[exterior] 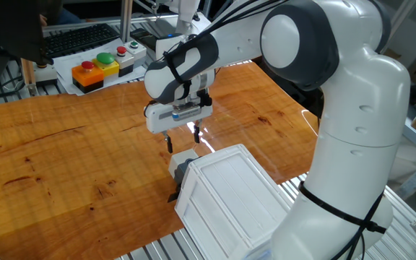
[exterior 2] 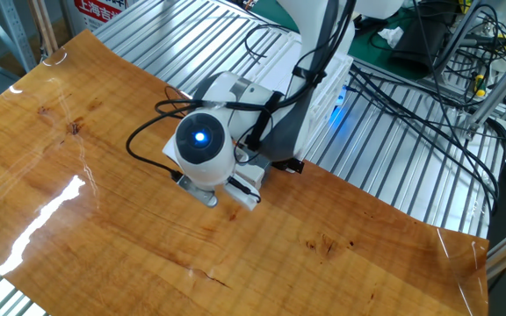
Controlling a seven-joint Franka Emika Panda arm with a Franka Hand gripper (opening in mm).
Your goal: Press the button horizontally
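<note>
Gripper point(exterior: 181, 138) hangs fingers-down above the button point(exterior: 181, 160), a clear gap between the two fingers, nothing held. Button is a small pale cap on a dark base, sticking out sideways from the white ribbed box point(exterior: 230, 195) at the wooden table's point(exterior: 63, 159) near edge, close to the robot base. In the other fixed view the arm point(exterior 2: 202, 145) hides the button and fingers.

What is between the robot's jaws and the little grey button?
Nothing: in one fixed view the gripper hangs just above the button, with only bare wooden table behind the gap.
</note>
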